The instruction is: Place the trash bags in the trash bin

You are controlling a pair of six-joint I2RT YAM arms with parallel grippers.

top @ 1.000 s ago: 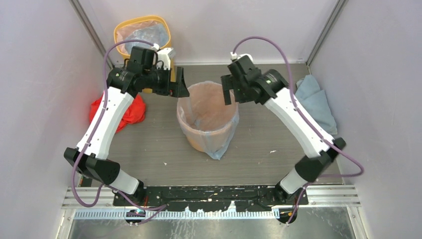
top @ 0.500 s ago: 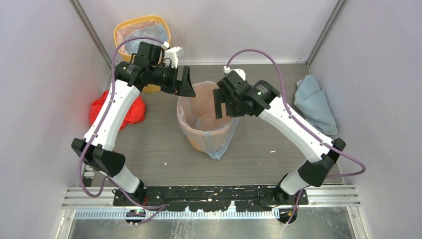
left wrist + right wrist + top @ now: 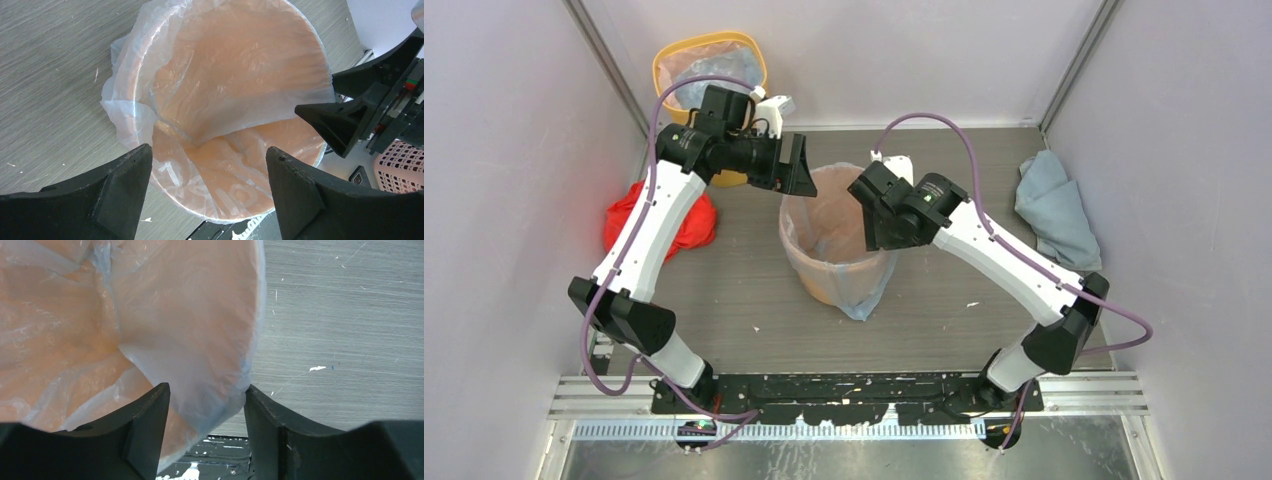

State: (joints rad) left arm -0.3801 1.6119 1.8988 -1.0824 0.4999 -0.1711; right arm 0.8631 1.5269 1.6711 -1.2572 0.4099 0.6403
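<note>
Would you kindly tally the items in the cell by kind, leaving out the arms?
Bins: 2, the orange trash bin and the yellow bin.
Clear bags: 2, the trash bag in the orange one, the liner in the yellow.
Soft bundles: 2, the red bundle and the blue-grey cloth.
Total: 6.

Top view: high at the near side of the counter, facing down. Wrist views: close, facing down (jaws at bottom); all share the trash bin.
</note>
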